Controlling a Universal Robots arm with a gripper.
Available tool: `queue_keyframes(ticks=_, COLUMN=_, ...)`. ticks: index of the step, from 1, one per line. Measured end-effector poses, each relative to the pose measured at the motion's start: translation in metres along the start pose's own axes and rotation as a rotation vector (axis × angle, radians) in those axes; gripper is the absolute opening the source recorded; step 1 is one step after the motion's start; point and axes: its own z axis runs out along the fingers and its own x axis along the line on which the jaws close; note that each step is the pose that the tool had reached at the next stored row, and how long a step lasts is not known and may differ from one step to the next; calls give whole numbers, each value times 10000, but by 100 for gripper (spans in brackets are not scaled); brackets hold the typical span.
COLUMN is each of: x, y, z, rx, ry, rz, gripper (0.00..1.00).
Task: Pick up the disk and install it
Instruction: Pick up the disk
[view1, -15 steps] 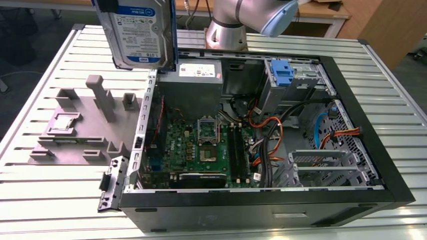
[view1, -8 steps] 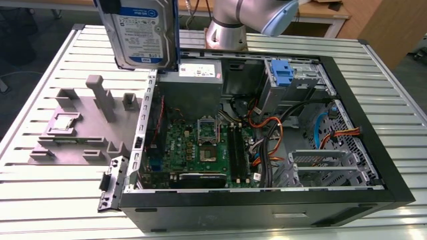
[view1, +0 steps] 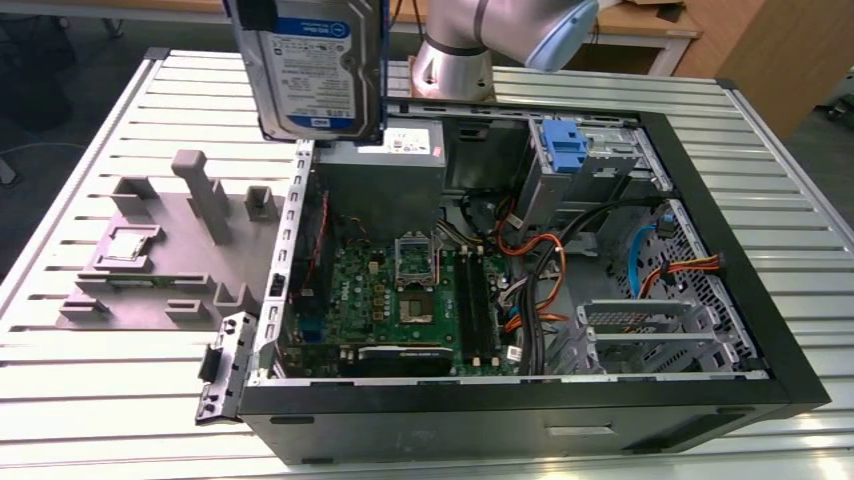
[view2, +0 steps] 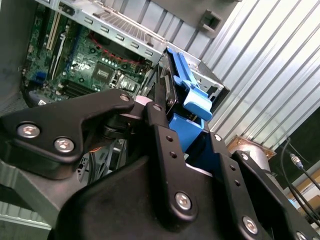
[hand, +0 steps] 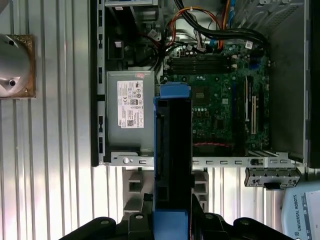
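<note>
The tool (hand: 172, 224) is clamped on the disk (view1: 314, 65), with a black finger (view2: 160, 135) on each side of its blue bracket (view2: 192, 95). The disk hangs in the air, standing on its edge. Under the tool lies the open computer case (view1: 534, 412), with its grey power supply (hand: 129, 117) and green board (hand: 220, 107), on the desk (view1: 120, 395).
</note>
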Motion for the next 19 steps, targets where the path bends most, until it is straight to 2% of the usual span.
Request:
queue_keyframes(ticks=2, x=2, y=62, z=-1, rx=1, ry=-1, rz=-2, gripper=37)
queue_keyframes(ticks=4, x=3, y=84, z=-1, rx=1, ry=0, rz=-1, gripper=37)
queue_keyframes(ticks=19, x=4, y=101, z=-2, rx=0, ry=-1, rz=-2, gripper=37)
